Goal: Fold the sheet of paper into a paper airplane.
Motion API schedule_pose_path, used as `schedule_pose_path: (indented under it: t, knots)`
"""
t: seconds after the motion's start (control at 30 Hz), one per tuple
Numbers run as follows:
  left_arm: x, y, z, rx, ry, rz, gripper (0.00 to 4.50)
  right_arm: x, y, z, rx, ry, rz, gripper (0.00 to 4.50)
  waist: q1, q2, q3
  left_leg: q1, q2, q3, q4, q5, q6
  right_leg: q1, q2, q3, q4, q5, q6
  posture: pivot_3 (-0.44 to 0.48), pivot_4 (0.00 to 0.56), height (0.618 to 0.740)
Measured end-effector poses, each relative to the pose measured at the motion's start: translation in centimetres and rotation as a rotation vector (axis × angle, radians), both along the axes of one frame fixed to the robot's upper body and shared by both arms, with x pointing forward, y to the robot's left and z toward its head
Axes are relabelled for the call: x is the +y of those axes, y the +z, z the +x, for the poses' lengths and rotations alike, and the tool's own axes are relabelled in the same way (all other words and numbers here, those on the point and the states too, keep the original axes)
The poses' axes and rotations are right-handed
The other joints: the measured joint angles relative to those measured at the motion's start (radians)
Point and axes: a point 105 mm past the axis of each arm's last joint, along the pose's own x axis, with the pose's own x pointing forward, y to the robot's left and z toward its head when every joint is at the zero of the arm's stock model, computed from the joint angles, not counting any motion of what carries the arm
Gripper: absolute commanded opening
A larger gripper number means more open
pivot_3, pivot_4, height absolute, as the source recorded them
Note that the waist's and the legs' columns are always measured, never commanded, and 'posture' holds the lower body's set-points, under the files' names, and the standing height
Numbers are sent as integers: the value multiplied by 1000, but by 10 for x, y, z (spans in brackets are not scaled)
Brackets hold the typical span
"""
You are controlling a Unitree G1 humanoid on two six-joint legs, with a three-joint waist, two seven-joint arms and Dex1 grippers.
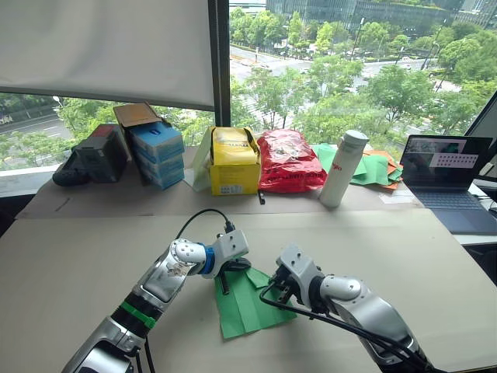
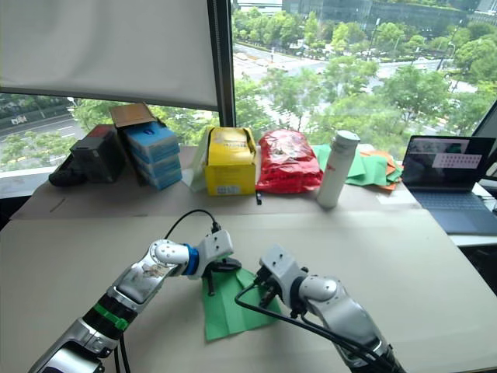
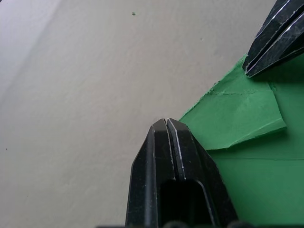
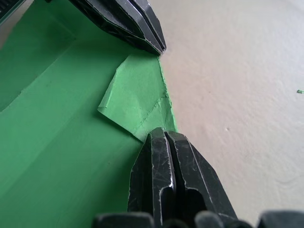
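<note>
Sheet of paper (image 1: 247,305) flat on table (image 1: 404,256); L gripper (image 3: 166,124) at 10 o'clock corner, R gripper (image 4: 164,134) at 2, both w/ fingers pressed together on folded flap (image 4: 137,99).

The right gripper (image 4: 165,134), fingers pressed together, touches the sheet of paper (image 4: 61,142) at its edge on the desk (image 4: 237,71); the left gripper (image 4: 159,47) meets a small folded-over corner flap.

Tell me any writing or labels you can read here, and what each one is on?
None reads clearly.
Yellow box: print too small.
Red bag: print blurred.
White bottle: small red mark, unreadable.
Blue boxes: labels too small.
Laptop screen: text too small.
</note>
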Motion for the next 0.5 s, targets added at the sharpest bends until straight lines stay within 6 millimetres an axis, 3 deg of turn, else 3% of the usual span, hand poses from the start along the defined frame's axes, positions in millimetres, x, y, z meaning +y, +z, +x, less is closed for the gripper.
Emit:
schedule_pose_path:
  t: [0.33,0.5]
  knots:
    - [1,0,1,3,1,0,0,-1,5,0,-2,-21,12,58,-1,-1,-1,0,0,0,0,0,0,0,0,1,0,0,0,0,150,740]
    - [2,2,2,-1,14,-13,0,8,20,1,-32,23,125,58,-2,1,0,-4,0,0,0,0,0,-3,0,1,0,0,0,0,150,740]
